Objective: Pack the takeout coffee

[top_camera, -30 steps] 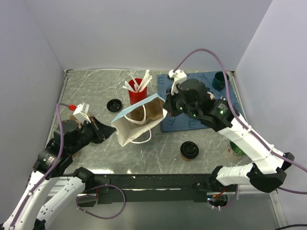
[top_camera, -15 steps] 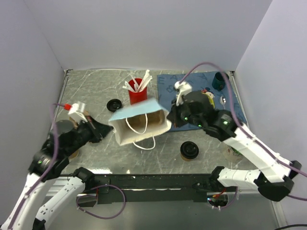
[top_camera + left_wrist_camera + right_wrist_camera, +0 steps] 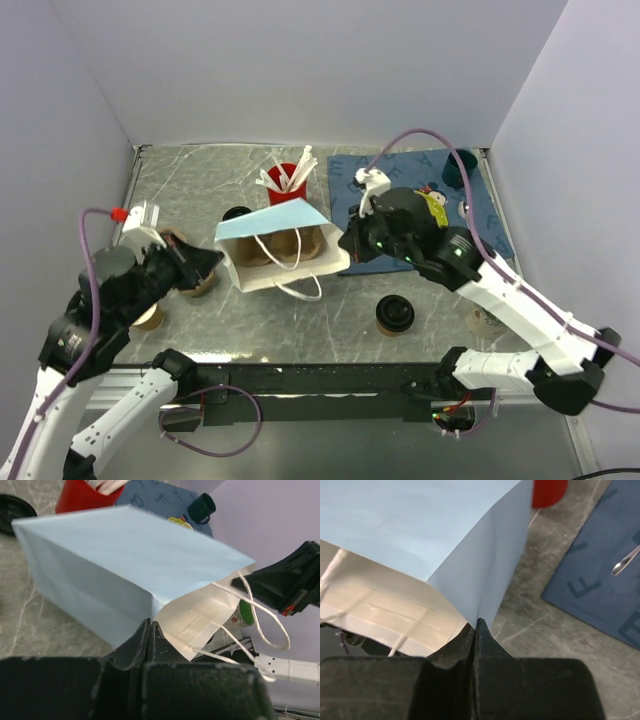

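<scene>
Over a grey marbled surface [image 3: 340, 300], a light-blue paper bag [image 3: 270, 222], white-lined with string handles, is pinched at its rim by the left gripper [image 3: 150, 628] and right gripper [image 3: 477, 625]; the brown kraft-paper cup with a round black lid [image 3: 394, 314] stands outside it; a red cup [image 3: 284, 198] holds white utensils [image 3: 287, 175]

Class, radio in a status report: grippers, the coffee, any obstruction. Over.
Left gripper and right gripper both shut on paper bag rim, bag held open. Takeout coffee on table, outside bag. String handle dangles at bag mouth.
</scene>
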Robot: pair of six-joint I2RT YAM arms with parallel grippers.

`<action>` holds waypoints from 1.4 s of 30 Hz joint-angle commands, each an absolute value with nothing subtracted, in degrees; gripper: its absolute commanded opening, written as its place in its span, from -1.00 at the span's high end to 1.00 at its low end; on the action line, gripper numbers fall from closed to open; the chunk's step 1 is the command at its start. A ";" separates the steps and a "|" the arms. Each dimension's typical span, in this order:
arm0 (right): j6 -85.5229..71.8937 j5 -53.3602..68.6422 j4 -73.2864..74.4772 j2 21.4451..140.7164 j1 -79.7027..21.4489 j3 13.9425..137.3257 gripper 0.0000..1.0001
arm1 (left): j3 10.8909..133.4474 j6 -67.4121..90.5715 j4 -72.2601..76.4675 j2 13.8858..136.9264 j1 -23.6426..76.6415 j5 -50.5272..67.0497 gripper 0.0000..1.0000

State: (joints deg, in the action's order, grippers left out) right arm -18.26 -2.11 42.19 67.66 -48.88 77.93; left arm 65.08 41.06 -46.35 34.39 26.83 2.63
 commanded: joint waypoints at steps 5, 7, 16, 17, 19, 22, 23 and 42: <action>-21.27 -0.97 44.73 71.09 -48.78 69.86 1.00 | 49.21 48.60 -45.79 26.63 26.81 5.02 0.98; -20.74 -0.79 45.00 71.02 -48.78 72.93 1.00 | 53.93 46.50 -46.93 28.73 26.81 4.57 0.98; -16.97 -0.45 50.45 72.77 -48.17 89.48 1.00 | 64.15 47.10 -50.72 35.33 26.81 5.52 0.98; -16.44 -0.27 52.54 75.56 -47.38 92.08 1.00 | 66.77 48.50 -50.45 37.33 26.81 6.23 0.98; -16.08 0.44 61.07 79.17 -47.37 101.37 1.00 | 73.88 47.90 -55.17 40.50 26.81 4.50 0.98; -16.52 1.76 64.29 81.97 -46.41 103.84 1.00 | 70.84 47.28 -54.76 39.82 26.81 7.02 0.98; -16.52 0.28 68.86 83.92 -46.23 108.93 1.00 | 72.32 48.50 -54.67 40.08 26.81 6.68 0.98; -17.76 5.16 80.09 91.77 -44.39 122.47 1.00 | 77.67 51.68 -63.03 47.65 26.81 2.28 0.98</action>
